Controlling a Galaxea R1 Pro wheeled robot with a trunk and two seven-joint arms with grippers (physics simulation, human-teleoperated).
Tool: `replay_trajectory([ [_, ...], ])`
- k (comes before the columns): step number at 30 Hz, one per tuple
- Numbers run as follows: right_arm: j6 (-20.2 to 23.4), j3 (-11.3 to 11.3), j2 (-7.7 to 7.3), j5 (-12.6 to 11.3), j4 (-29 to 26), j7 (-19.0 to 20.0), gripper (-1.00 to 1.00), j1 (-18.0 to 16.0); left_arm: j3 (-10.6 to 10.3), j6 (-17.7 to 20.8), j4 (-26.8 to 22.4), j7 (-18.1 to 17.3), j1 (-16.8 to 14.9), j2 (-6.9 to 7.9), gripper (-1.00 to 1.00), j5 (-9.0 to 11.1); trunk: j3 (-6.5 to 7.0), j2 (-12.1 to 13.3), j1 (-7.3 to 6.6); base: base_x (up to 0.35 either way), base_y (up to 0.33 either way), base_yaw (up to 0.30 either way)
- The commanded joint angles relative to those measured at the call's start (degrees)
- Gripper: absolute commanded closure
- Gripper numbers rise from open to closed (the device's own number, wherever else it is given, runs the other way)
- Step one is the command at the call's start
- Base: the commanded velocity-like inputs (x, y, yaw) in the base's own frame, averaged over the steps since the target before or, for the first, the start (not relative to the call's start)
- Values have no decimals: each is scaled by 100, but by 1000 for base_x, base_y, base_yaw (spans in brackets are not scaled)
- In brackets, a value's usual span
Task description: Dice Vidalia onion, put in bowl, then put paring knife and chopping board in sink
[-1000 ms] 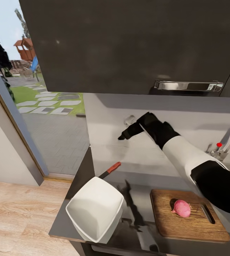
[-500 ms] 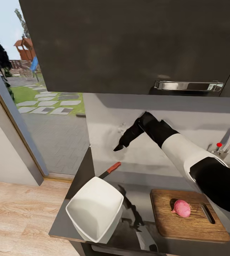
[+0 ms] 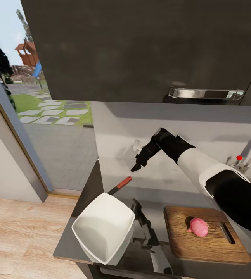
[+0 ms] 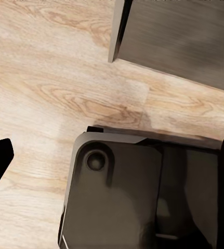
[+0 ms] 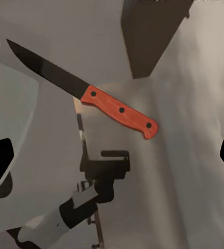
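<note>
R arm [image 3: 203, 170] outstretched, jaws apart, angled down

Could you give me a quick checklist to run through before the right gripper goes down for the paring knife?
1. Onion lies on chopping board: ok.
2. Paring knife lies flat on countertop, nothing on its red handle: ok.
3. Right gripper above knife, apart from it: ok.
4. Right gripper open, fingertips wide apart in the right wrist view: ok.
5. Bowl beside the blade, clearance: cannot tell.

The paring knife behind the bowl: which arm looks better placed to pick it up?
The right. Its end effector hangs open just above the paring knife on the countertop, and the right wrist view looks straight onto the knife. The left wrist view faces the floor.
</note>
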Motion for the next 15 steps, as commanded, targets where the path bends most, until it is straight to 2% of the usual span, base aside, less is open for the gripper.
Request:
replay_trajectory([
  [1, 40, -2, -2, 18, -8, 24, -100, -4, 4, 20, -10, 5, 2, -3, -100, 55, -11, -11, 4, 0, 0, 0],
  [15, 22, -11, -7, 20, -24, 75, -100, -4, 4, 20, -5, 4, 0, -3, -100, 55, -74, -11, 4, 0, 0, 0],
])
